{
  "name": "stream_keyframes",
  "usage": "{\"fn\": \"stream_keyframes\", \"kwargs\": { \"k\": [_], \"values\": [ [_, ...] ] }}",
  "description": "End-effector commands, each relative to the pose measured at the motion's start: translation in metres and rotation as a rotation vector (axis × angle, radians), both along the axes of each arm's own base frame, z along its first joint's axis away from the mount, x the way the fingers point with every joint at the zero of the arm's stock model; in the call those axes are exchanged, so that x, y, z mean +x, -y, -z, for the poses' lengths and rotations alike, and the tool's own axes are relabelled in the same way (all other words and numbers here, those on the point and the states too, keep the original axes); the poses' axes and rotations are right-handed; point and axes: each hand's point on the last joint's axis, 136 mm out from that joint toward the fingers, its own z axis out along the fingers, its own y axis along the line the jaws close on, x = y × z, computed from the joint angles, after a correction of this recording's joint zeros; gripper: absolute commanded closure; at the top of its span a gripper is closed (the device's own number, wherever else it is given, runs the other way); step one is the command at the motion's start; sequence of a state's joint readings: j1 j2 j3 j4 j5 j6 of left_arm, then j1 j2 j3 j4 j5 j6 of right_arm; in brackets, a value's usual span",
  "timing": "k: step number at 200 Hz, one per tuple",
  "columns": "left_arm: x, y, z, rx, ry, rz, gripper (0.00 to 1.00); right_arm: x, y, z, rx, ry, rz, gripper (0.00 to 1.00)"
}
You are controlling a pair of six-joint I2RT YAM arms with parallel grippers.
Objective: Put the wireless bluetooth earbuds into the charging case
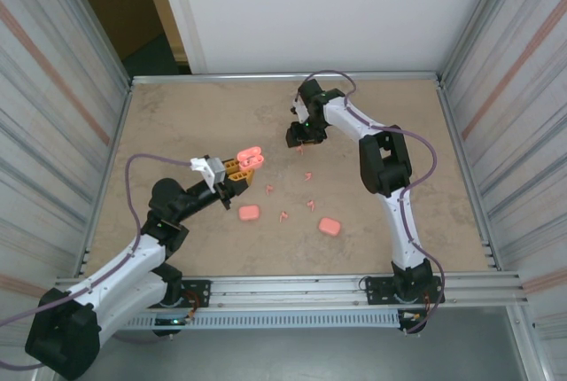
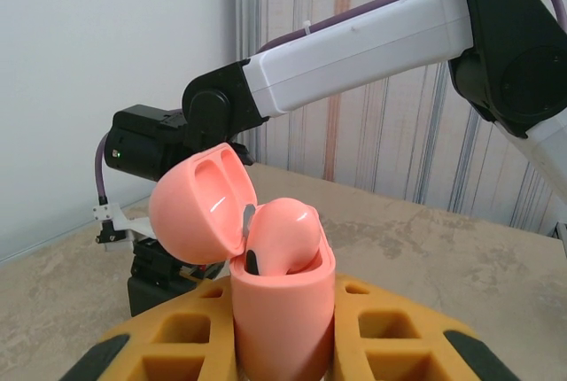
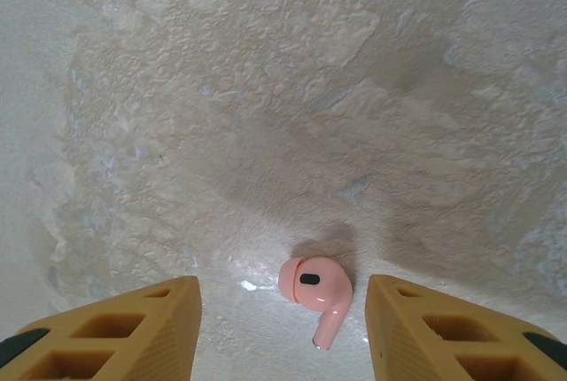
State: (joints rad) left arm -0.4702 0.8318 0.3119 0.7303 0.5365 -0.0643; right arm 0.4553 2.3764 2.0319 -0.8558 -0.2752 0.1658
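Right wrist view, Ben; what lies under the right gripper (image 3: 282, 306)?

Ben: one earbud (image 3: 314, 291), flat on the table (image 3: 266, 89), stem toward the camera; the fingers stand released, one on each side of it, not touching it; seen from above, that spot is beyond and to the right of the charging case (image 1: 251, 157).

Ana: and the case itself?

Ben: the left gripper (image 1: 232, 168) is clenched around its body, holding it upright with the lid swung open; one earbud (image 2: 282, 237) sits in it already; more loose earbuds (image 1: 283, 215) lie nearer than the case and to its right, with two closed cases (image 1: 249, 213) nearer again.

Ana: so which step is this?

Ben: picking up the next bud, I'd judge; the jaws need to drop and close across the head, not the thin stem; then carry it to the case and line it up stem-down over the free socket, which I can't see from here; a slanted grip would likely jam it.
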Motion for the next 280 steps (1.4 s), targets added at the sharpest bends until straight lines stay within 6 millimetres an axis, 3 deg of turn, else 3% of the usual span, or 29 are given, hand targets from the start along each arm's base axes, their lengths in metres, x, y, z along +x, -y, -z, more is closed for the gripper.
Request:
{"fn": "stream_keyframes", "kwargs": {
  "k": [1, 101, 174, 219, 280],
  "values": [
    [0.000, -0.004, -0.005, -0.004, 0.033, -0.020, 1.00, -0.004, 0.000, 0.013, -0.040, -0.021, -0.033, 0.49],
    [0.001, -0.004, -0.005, 0.001, 0.033, -0.020, 1.00, -0.007, 0.002, 0.028, -0.078, -0.038, -0.044, 0.54],
    [0.000, -0.004, -0.004, 0.002, 0.028, -0.019, 1.00, -0.010, 0.001, 0.034, -0.086, -0.044, -0.054, 0.67],
    [-0.001, -0.005, -0.004, 0.002, 0.027, -0.023, 1.00, -0.008, -0.003, 0.021, -0.073, -0.010, -0.067, 0.75],
    [0.000, -0.006, -0.002, 0.001, 0.022, -0.029, 1.00, -0.008, -0.003, -0.011, -0.032, 0.072, -0.060, 0.76]
  ]
}}
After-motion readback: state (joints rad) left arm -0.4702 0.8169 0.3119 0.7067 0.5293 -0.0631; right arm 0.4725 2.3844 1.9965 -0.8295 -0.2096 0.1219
